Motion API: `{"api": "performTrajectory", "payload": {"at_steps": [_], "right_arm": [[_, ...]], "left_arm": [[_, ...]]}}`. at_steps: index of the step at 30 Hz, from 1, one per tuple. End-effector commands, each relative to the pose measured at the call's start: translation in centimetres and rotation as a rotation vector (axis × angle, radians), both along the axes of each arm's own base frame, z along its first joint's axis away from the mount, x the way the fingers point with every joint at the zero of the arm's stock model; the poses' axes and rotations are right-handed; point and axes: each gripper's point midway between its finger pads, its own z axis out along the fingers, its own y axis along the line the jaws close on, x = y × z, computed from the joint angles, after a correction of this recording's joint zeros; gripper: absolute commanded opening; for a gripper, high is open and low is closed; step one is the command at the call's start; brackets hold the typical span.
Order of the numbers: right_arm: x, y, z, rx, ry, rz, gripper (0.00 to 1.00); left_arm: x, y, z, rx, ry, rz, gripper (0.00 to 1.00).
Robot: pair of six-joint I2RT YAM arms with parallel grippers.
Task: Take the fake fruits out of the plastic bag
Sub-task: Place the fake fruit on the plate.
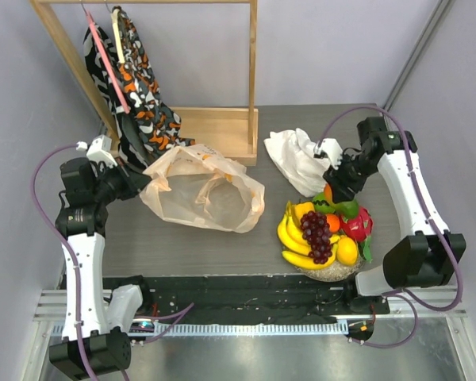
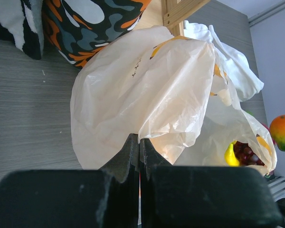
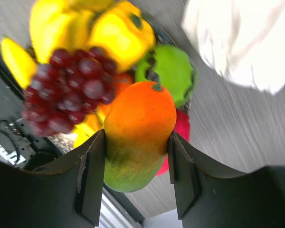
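Note:
The pale peach plastic bag (image 1: pixel 202 190) lies crumpled in the middle of the table. My left gripper (image 1: pixel 143 184) is shut on its left edge; in the left wrist view the closed fingertips (image 2: pixel 139 141) pinch the bag's film (image 2: pixel 147 85). My right gripper (image 1: pixel 337 184) is shut on the red-green mango (image 3: pixel 138 118) and holds it just above the pile of fruits. The pile holds bananas (image 1: pixel 289 230), grapes (image 1: pixel 317 234), a dragon fruit (image 1: pixel 357 224) and a yellow round (image 1: pixel 347 250). In the right wrist view the grapes (image 3: pixel 66 95) and the lime (image 3: pixel 171 71) show.
The fruit pile sits in a shallow speckled dish (image 1: pixel 333 274) at the front right. A white cloth (image 1: pixel 297 155) lies behind it. A wooden rack (image 1: pixel 222 131) with orange-black-white patterned fabric (image 1: pixel 139 87) stands at the back left, close behind the bag.

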Motion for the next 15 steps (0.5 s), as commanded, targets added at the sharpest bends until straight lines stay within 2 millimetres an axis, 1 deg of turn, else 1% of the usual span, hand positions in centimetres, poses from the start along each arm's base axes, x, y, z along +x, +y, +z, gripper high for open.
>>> {"api": "performTrajectory", "payload": {"at_steps": [1, 2, 5, 10, 13, 14, 15], "right_arm": [[-4.3, -3.0, -1.9, -0.072, 0.212, -0.018, 0.12], [-5.1, -3.2, -2.9, -0.076, 0.249, -0.003, 0.13], [-6.3, -2.9, -4.0, -0.064, 0.282, 0.025, 0.15], [-7.2, -2.5, -4.5, -0.038, 0.311, 0.033, 0.19], [-7.5, -2.4, -4.9, -0.032, 0.332, 0.027, 0.25], [-7.6, -2.4, -5.0, -0.030, 0.342, 0.024, 0.32], [-7.6, -2.4, -5.1, -0.030, 0.343, 0.020, 0.36]], "left_arm": [[0.4, -0.1, 3.1, 0.011, -0.109, -0.011, 0.00], [0.3, -0.2, 3.0, 0.009, -0.107, -0.011, 0.00], [0.1, -0.1, 3.0, 0.011, -0.112, -0.005, 0.00], [0.0, 0.0, 2.9, 0.021, -0.111, -0.002, 0.00], [0.0, 0.0, 2.7, 0.017, -0.105, 0.000, 0.00], [0.0, 0.0, 2.7, 0.014, -0.102, 0.001, 0.00], [0.0, 0.0, 2.7, 0.013, -0.102, -0.001, 0.00]]}}
